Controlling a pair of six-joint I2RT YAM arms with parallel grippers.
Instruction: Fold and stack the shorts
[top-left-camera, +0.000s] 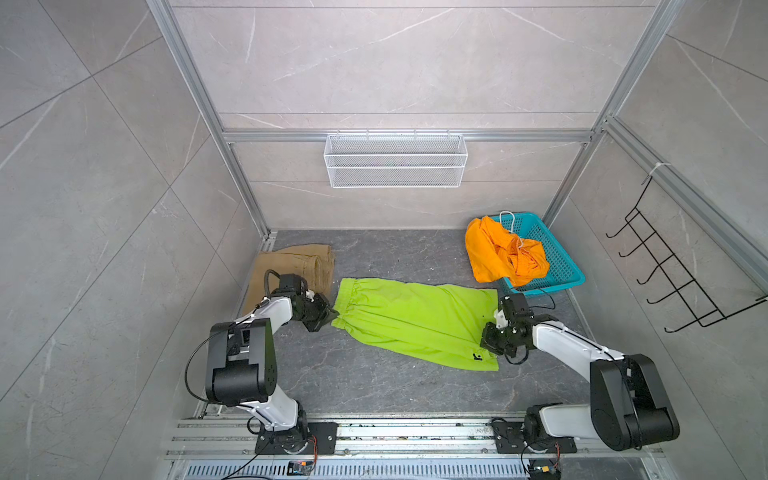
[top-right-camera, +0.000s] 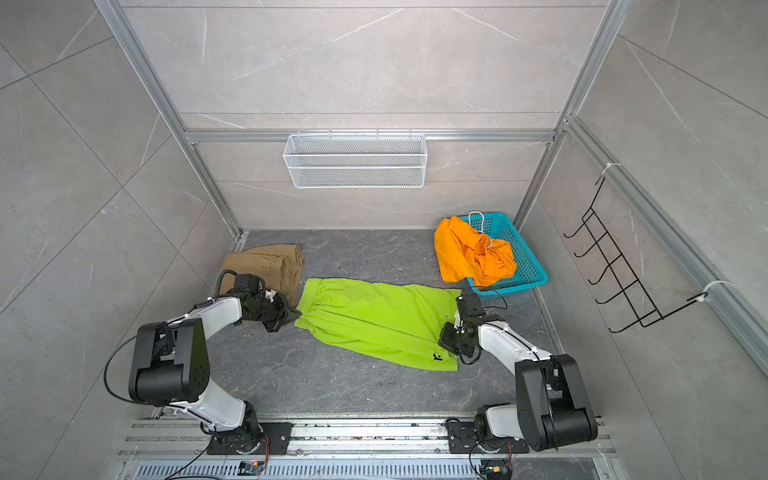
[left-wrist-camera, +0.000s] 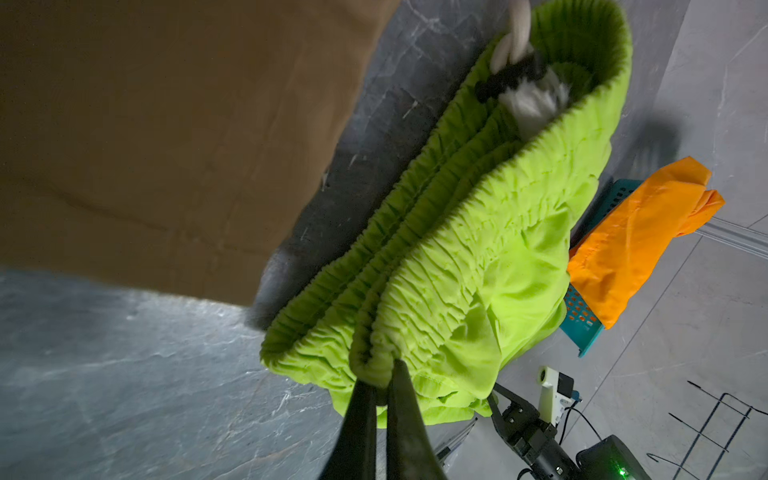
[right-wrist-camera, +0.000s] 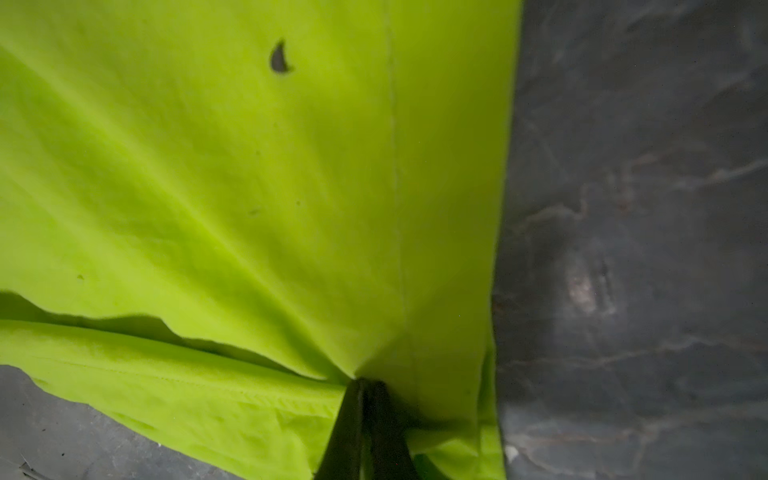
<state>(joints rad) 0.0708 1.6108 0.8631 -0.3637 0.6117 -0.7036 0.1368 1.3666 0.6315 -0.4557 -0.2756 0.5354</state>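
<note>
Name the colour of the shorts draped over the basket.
The shorts are bright orange; clearest in a top view.

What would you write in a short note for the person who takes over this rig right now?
Left gripper: shut on the waistband of the lime green shorts, which lie flat in the middle.
Right gripper: shut on their hem end.
Khaki shorts: folded, back left.
Orange shorts: crumpled over the rim of the teal basket, back right.
Done: khaki. Left: finish folding green, stack on khaki, then orange.
</note>
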